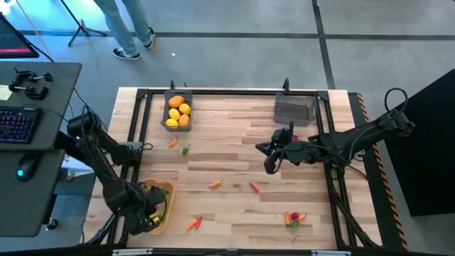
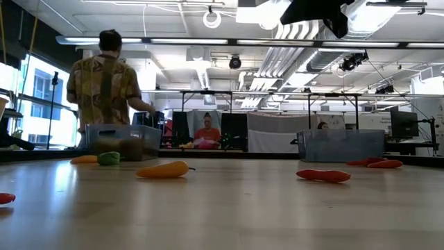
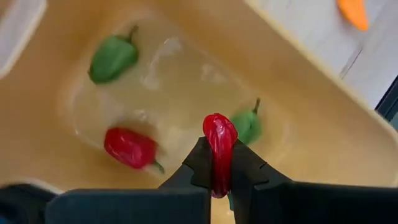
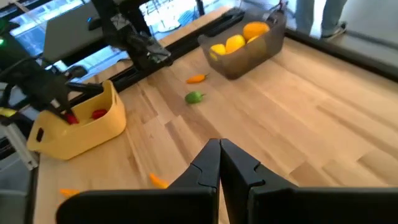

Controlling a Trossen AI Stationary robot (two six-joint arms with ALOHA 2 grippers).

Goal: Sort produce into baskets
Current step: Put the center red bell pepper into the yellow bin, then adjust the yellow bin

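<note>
Contents of the far grey bin [image 1: 294, 110], too dim to tell.

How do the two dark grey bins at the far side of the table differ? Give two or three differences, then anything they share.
The left grey bin is piled with yellow and orange fruits; the right grey bin shows nothing clearly inside. The left bin stands lengthwise away from the rail, the right bin runs along it. Both are dark, rectangular and sit by the table's far rail.

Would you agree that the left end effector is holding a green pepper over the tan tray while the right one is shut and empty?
Not quite: the left end effector grips a red pepper, not a green one, as the left wrist view shows. It is over the tan tray, and the right end effector is shut and empty.
</note>
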